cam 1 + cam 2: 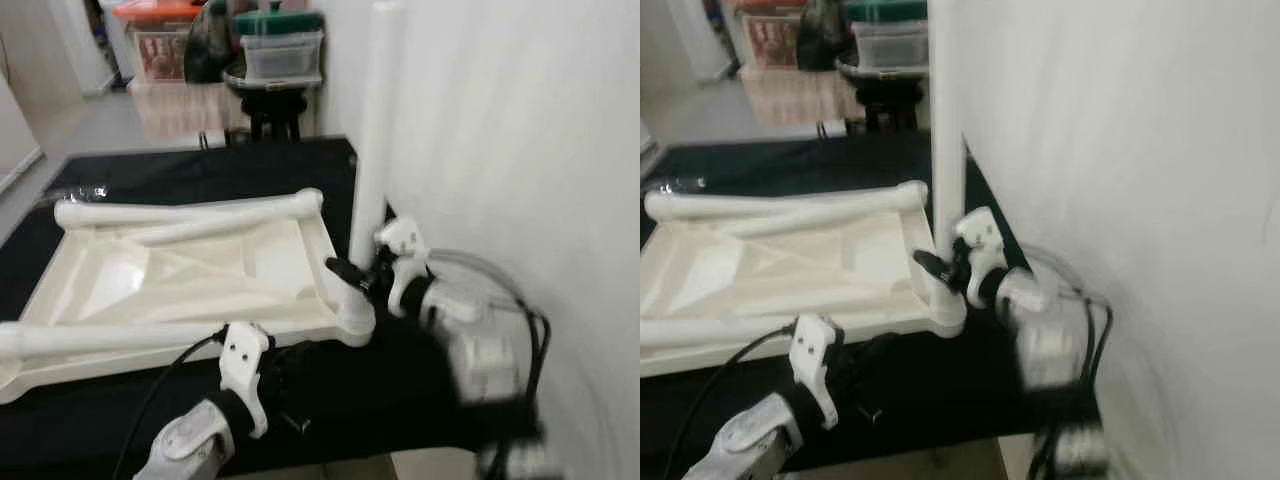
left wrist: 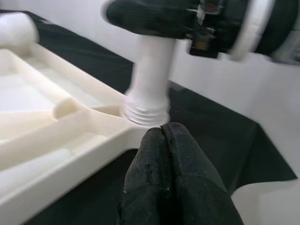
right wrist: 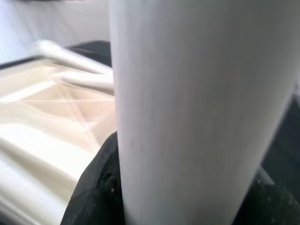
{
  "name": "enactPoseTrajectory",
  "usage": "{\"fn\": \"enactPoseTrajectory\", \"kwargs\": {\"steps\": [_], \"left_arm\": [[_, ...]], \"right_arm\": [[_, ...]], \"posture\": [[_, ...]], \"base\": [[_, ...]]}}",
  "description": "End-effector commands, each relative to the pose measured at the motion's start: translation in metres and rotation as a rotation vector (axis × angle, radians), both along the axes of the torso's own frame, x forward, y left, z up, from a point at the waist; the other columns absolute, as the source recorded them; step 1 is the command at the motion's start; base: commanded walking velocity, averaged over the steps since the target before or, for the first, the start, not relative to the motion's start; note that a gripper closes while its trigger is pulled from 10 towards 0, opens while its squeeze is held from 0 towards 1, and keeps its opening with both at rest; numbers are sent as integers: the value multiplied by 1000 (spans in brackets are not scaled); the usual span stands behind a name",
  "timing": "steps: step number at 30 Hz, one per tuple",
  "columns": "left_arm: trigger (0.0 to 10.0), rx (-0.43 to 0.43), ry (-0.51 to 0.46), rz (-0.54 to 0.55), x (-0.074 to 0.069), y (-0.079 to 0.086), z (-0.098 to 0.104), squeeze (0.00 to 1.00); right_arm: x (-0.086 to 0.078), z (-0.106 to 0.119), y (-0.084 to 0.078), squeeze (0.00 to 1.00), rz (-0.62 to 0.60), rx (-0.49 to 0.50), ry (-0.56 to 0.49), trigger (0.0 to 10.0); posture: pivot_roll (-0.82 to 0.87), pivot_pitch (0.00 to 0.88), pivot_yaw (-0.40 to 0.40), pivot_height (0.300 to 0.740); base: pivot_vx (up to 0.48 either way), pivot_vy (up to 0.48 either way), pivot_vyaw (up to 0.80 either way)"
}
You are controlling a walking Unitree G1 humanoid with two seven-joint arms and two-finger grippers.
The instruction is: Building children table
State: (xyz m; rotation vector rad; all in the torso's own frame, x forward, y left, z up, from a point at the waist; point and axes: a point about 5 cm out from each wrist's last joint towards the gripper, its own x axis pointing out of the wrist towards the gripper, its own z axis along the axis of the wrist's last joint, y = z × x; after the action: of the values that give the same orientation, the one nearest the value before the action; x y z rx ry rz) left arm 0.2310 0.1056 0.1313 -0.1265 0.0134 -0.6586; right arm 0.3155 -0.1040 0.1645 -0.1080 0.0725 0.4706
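The cream table top (image 1: pixel 180 270) lies upside down on a black mat (image 1: pixel 200 165). A white table leg (image 1: pixel 372 130) stands upright in the socket at its near right corner (image 1: pixel 355 320). My right gripper (image 1: pixel 352 275) is shut on this leg low down; in the right wrist view the leg (image 3: pixel 197 108) sits between the black fingers (image 3: pixel 93 187). My left gripper (image 2: pixel 161 133) is shut with nothing in it. It sits just in front of that corner, close to the leg's threaded base (image 2: pixel 146 112). Three more white legs (image 1: pixel 190 212) (image 1: pixel 110 338) lie on the top, two by the far edge and one along the near edge.
A white wall (image 1: pixel 520 150) stands close on the right, right behind the upright leg. At the back are stacked plastic boxes (image 1: pixel 282 50) on a dark stool and an orange-lidded bin (image 1: pixel 160 40). Grey floor (image 1: pixel 70 125) lies beyond the mat.
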Motion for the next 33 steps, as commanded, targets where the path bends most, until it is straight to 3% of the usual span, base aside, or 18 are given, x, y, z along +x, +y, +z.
{"fn": "enactPoseTrajectory", "kwargs": {"steps": [1, 7, 8, 9, 13, 15, 16, 18, 19, 20, 21, 23, 26, 27, 29, 30, 32, 33], "left_arm": [[10000, 20, -11, 7, 2, 3, 0, 0], [10000, 23, -9, -8, 10, 4, -1, 0], [10000, 24, -11, -3, 13, 5, -1, 0], [10000, 26, -15, 10, 14, 6, -1, 0], [10000, 27, -19, 26, 15, 7, -1, 0], [10000, 30, -20, 44, 19, 8, -2, 0], [10000, 31, -18, 46, 20, 7, -2, 0], [10000, 31, -18, 46, 20, 7, -2, 0], [10000, 31, -16, 44, 20, 7, -3, 0], [10000, 31, -16, 44, 20, 7, -3, 0], [10000, 29, -12, 38, 21, 6, -4, 0], [10000, 29, -12, 38, 21, 6, -4, 0], [10000, 20, -4, 25, 20, 2, -6, 0], [10000, 17, -3, 23, 19, 2, -7, 0], [10000, 16, -1, 22, 18, 1, -7, 0], [10000, 14, 0, 21, 18, 1, -7, 0], [10000, 13, 1, 21, 18, 1, -8, 0], [10000, 12, 1, 22, 17, 0, -8, 0]], "right_arm": [[-13, -39, 4, 0, -50, -75, 197, 0], [1, -35, 13, 0, -26, -77, 167, 0], [5, -35, 14, 0, -22, -84, 173, 10000], [4, -32, 18, 1000, -6, -75, 174, 10000], [2, -27, 22, 1000, 6, -55, 174, 10000], [8, -5, 26, 1000, 147, 8, 109, 10000], [12, 5, 26, 835, 243, 20, 82, 10000], [12, 5, 26, 835, 243, 20, 82, 10000], [14, 10, 25, 35, 332, 5, 61, 10000], [14, 10, 25, 35, 332, 5, 61, 10000], [16, 13, 22, 0, 438, -20, 43, 10000], [16, 13, 22, 0, 438, -20, 43, 10000], [30, 27, 6, 0, 666, -53, 19, 10000], [35, 30, 2, 0, 692, -49, 23, 8039], [39, 33, 0, 0, 703, -44, 27, 8039], [41, 34, -1, 0, 729, -24, 35, 1373], [41, 35, -2, 0, 747, -10, 40, 1373], [42, 36, -4, 0, 763, 7, 47, 0]], "posture": [[-32, 72, 26, 740], [-11, 46, 6, 740], [-10, 38, 6, 740], [-10, 31, 6, 740], [-9, 24, 3, 740], [-4, 10, -2, 740], [-5, 3, -2, 740], [-5, 3, -2, 740], [-6, 1, -2, 740], [-6, 1, -2, 740], [-1, 0, -6, 740], [-1, 0, -6, 740], [8, 0, -15, 740], [14, 0, -20, 740], [15, 0, -20, 740], [18, 0, -22, 740], [18, 0, -22, 740], [22, 0, -25, 740]], "base": [[0, 0, 0], [0, 0, 0], [0, 0, 0], [0, 0, 0], [0, 0, 0], [0, 0, 0], [0, 0, 0], [0, 0, 0], [0, 0, 0], [0, 0, 0], [0, 0, 0], [0, 0, 0], [0, 0, 0], [0, 0, 0], [0, 0, 0], [0, 0, 0], [0, 0, 0], [0, 0, 0]]}}
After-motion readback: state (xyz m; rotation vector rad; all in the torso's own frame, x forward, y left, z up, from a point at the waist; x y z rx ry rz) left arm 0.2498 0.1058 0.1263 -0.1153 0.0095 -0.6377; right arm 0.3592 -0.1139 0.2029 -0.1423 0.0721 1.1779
